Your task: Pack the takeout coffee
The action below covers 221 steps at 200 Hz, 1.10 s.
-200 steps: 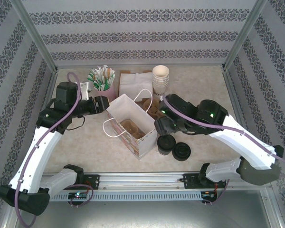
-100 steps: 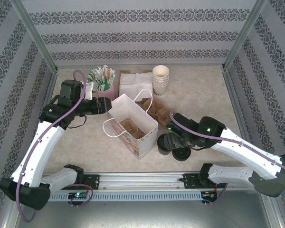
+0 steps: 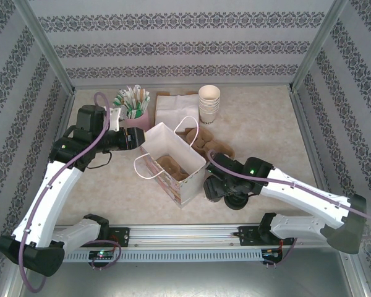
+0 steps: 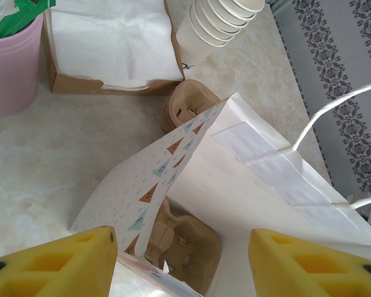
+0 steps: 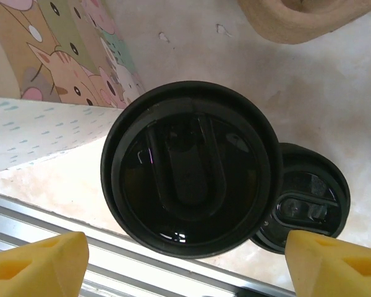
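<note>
As the right arm (image 3: 297, 189) stretches low leftward, the right gripper (image 5: 185, 242) hangs unclenched, straddling the takeout coffee (image 5: 188, 164) beneath.

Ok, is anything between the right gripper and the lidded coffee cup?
Nothing visible does. The open right gripper hangs over the coffee cup, fingers spread either side of its black lid. The loose lids lie beside the cup, not between.
</note>
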### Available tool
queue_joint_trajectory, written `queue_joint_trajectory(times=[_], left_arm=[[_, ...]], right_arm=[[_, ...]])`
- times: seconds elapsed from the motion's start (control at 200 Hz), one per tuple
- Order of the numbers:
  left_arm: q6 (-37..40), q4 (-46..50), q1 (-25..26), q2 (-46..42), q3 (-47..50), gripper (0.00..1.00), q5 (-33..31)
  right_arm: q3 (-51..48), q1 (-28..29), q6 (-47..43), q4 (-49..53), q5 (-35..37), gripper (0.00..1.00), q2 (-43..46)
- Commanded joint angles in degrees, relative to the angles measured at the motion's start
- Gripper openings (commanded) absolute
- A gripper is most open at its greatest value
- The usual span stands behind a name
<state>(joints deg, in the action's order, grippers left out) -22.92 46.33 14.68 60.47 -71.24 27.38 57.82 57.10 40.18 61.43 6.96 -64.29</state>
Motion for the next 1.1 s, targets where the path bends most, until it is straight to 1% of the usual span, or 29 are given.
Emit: queue_joint_trajectory(times=[0.0, 0.245, 0.515, 0.595, 0.724, 0.994, 1.099], left_arm=[[-0.33, 1.71, 0.9, -1.2, 0.66, 0.59, -0.22], [-0.73, 1.24, 1.01, -1.68, 1.2, 0.59, -0.13], [-0.78, 1.29, 1.07, -1.68, 1.46, 0.58, -0.23], [-0.88, 1.14, 1.18, -1.67, 1.54, 0.58, -0.35], [-1.03, 1.13, 1.29, -1.57, 1.55, 0.58, -0.31], [-1.08, 1.16, 1.58, -1.59, 1.52, 0.58, -0.92], [-1.17, 1.23, 1.66, -1.6, 1.45, 0.58, -1.01]], right_arm=[[-0.84, -0.84, -0.99, -1.63, 0.46, 0.83, -0.48], [-1.71, -1.56, -1.37, -4.54, -0.49, 0.81, -1.86], [-2.71, -1.75, -1.69, -4.74, -0.47, 0.79, -3.71], [-3.16, -1.81, -1.75, -4.66, -0.1, 0.77, -4.0], [-3.07, -1.82, -1.99, -4.28, 0.61, 0.76, -4.07], [-0.88, -1.85, -2.89, -3.79, 1.48, 0.78, -3.17], [-0.52, -1.85, -3.27, -3.17, 2.88, 0.79, -2.53]])
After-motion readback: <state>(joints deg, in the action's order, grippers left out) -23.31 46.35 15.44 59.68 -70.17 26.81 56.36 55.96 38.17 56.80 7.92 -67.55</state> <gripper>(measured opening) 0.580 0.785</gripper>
